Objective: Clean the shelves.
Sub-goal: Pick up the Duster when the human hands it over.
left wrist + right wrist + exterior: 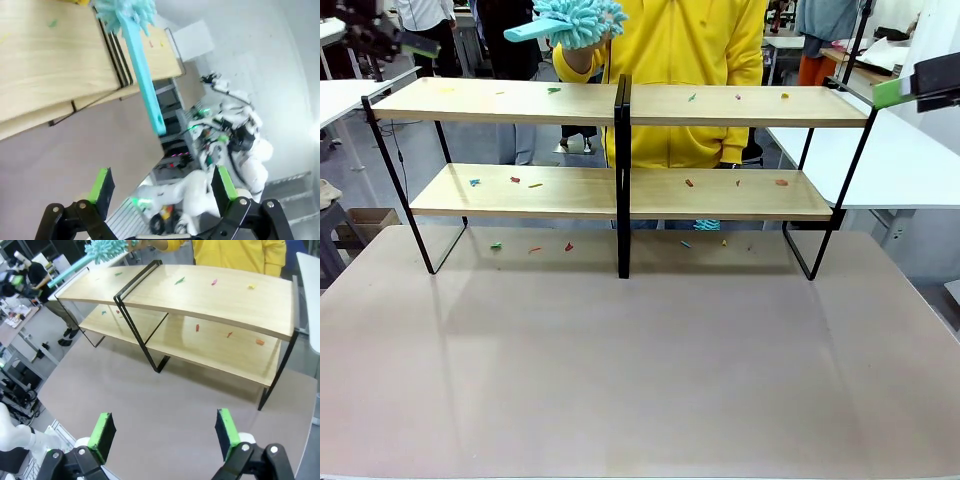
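Observation:
The shelves (720, 106) stand across the far half of the table, two light-wood boards on a black frame with a centre post (623, 180). Small coloured scraps (688, 183) dot both boards, and more scraps (496, 245) lie on the tabletop beneath. Behind the shelves a person in yellow (695, 40) holds a teal fluffy duster (578, 20) above the top board. My left gripper (420, 47) hovers high past the rack's left end and is open (162, 187), with the duster (145, 85) and shelves (50, 55) ahead. My right gripper (895, 92) hangs off the right end, open (165, 432), facing the shelves (210, 295).
The grey-brown tabletop (650, 380) stretches bare in front of the rack. White tables stand to the left (340, 95) and right (910, 160). A cardboard box (365, 220) sits on the floor at the left.

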Controlling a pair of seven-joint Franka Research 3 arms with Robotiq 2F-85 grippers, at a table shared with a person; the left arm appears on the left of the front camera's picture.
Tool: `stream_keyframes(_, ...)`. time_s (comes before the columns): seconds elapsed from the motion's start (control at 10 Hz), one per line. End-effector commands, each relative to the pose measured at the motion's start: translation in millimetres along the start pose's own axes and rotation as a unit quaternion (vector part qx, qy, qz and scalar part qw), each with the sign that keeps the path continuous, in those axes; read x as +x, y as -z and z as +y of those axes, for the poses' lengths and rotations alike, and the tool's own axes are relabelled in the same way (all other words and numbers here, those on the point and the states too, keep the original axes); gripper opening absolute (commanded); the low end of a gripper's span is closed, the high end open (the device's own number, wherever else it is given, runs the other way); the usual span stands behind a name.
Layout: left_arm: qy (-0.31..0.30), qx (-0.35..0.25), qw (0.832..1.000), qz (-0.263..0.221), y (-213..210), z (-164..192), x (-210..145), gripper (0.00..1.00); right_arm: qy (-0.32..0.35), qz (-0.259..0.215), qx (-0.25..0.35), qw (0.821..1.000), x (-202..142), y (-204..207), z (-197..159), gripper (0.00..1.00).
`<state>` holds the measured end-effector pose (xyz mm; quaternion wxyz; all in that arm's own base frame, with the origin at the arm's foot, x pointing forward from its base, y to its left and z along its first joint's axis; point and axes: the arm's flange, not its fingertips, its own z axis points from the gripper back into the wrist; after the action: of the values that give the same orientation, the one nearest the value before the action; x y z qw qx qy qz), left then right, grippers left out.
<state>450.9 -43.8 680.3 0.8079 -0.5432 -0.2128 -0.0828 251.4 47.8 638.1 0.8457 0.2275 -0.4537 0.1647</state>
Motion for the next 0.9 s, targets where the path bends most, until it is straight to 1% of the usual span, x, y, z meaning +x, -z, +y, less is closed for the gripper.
stream_keyframes(0.0, -0.086, -0.018, 0.995, -0.049, 20.9, 9.2, 51.6, 1.00, 0.001, 0.002, 0.003, 1.000, -0.1, 0.5, 0.1, 1.00)
stream_keyframes(0.1, -0.097, -0.028, 0.994, -0.047, 33.9, 18.9, 61.1, 1.00, 0.001, 0.002, 0.003, 1.000, -0.1, 0.5, 0.1, 1.00)
stream_keyframes(0.3, -0.115, -0.052, 0.992, -0.006, 69.2, 25.2, 66.6, 1.00, 0.001, 0.002, 0.003, 1.000, -0.1, 0.5, 0.1, 1.00)
stream_keyframes(0.5, -0.124, -0.059, 0.991, 0.005, 96.1, 28.8, 70.4, 1.00, 0.001, 0.002, 0.003, 1.000, -0.1, 0.5, 0.1, 1.00)
stream_keyframes(0.7, -0.131, -0.044, 0.990, 0.006, 108.1, 34.6, 69.6, 1.00, 0.001, 0.002, 0.003, 1.000, -0.1, 0.5, 0.1, 1.00)
stream_keyframes(0.8, -0.134, -0.048, 0.990, 0.003, 107.2, 35.8, 69.6, 1.00, 0.001, 0.002, 0.003, 1.000, -0.1, 0.5, 0.1, 1.00)
